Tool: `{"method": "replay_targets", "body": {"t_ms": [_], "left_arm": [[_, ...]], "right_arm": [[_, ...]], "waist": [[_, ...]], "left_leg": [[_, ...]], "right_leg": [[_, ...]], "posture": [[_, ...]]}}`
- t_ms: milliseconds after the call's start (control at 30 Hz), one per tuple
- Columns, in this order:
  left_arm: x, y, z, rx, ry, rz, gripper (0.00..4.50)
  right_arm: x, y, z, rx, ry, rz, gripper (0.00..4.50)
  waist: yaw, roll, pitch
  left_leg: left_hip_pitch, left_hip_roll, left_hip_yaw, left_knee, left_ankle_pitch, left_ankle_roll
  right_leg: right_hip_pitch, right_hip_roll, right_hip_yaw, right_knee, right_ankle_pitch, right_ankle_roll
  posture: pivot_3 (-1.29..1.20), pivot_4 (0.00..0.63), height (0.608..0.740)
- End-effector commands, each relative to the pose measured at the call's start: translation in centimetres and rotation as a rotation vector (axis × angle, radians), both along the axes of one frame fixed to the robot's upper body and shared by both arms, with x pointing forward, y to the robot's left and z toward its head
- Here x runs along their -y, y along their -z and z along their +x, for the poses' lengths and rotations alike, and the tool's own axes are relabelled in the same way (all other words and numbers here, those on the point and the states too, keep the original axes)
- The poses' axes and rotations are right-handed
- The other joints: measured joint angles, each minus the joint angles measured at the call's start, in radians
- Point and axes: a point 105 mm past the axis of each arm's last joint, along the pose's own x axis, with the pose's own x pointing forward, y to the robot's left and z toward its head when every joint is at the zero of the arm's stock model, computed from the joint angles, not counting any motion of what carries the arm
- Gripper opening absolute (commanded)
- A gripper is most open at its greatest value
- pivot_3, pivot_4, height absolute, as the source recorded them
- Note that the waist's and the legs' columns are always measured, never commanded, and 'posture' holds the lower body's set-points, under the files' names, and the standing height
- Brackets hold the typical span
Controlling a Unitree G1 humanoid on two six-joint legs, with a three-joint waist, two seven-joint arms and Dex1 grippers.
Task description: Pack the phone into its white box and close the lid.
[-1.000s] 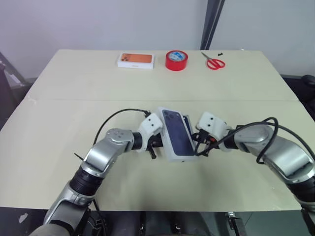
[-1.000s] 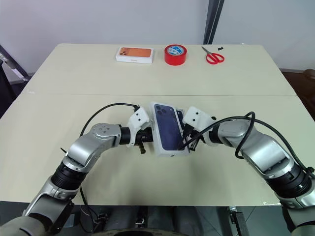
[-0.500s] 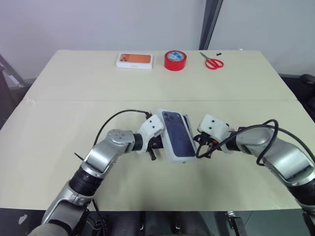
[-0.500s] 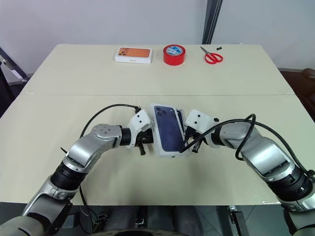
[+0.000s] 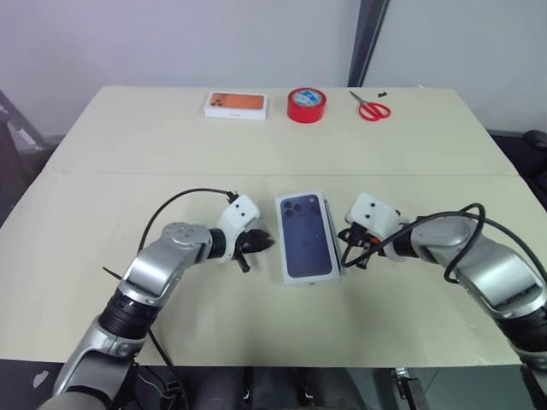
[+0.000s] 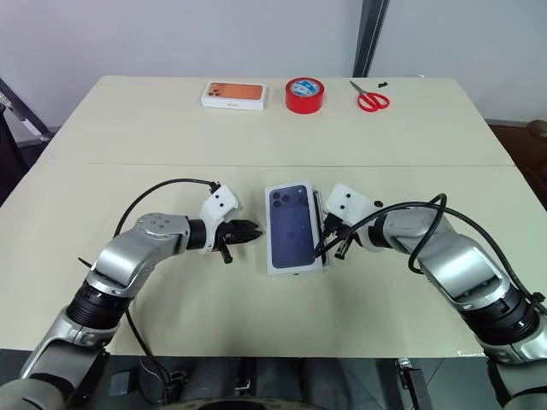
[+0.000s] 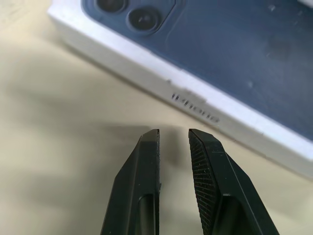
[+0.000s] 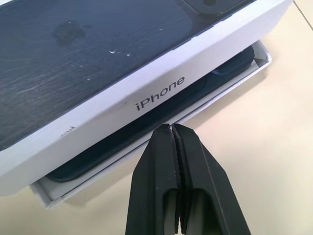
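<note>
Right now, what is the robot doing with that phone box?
The robot is packing a phone away. The phone lies in the white box on the table, and the lid sits on top, but crooked, so one side of the phone peeks out. The left gripper hangs beside the lid with its fingers a little apart, not touching. The right gripper is shut, its tips at the box's open side. The lid is not fully closed.

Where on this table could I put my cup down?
Free: the wide band between the far row (orange-picture box, red tape, scissors) and the lid. Crowded: around the lid, flanked by the left gripper and the right gripper.
</note>
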Motion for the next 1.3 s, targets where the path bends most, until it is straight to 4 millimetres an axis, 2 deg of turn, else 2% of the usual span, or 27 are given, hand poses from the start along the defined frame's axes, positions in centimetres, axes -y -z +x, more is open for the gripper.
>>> {"method": "replay_targets", "body": {"t_ms": [33, 367, 1067, 1300], "left_arm": [[0.8, -1.0, 0.1, 0.037, 0.014, -0.023, 0.98], [3.2, -2.0, -0.2, 0.052, 0.066, -0.074, 0.98], [3.2, -1.9, -0.3, 0.044, 0.066, -0.073, 0.98], [3.1, -1.7, -0.1, 0.034, 0.052, -0.074, 0.98]], "right_arm": [[-0.3, -1.4, 0.4, 0.064, -0.014, 0.010, 0.06], [-0.1, -1.5, 0.3, 0.066, -0.005, 0.008, 0.06], [0.4, -0.7, 0.5, 0.045, 0.023, 0.004, 0.06], [1.3, -1.4, 0.8, 0.070, 0.045, -0.007, 0.06]], "waist": [[0.000, 0.000, 0.000], [0.000, 0.000, 0.000], [0.000, 0.000, 0.000], [0.001, 0.000, 0.000]], "left_leg": [[0.000, 0.000, 0.000, 0.000, 0.000, 0.000], [0.000, 0.000, 0.000, 0.000, 0.000, 0.000], [0.000, 0.000, 0.000, 0.000, 0.000, 0.000], [0.000, 0.000, 0.000, 0.000, 0.000, 0.000]], "right_leg": [[0.000, 0.000, 0.000, 0.000, 0.000, 0.000], [0.000, 0.000, 0.000, 0.000, 0.000, 0.000], [0.000, 0.000, 0.000, 0.000, 0.000, 0.000], [0.000, 0.000, 0.000, 0.000, 0.000, 0.000]], "posture": [[0.00, 0.150, 0.725], [0.00, 0.150, 0.725], [0.00, 0.150, 0.725], [0.00, 0.150, 0.725]]}}
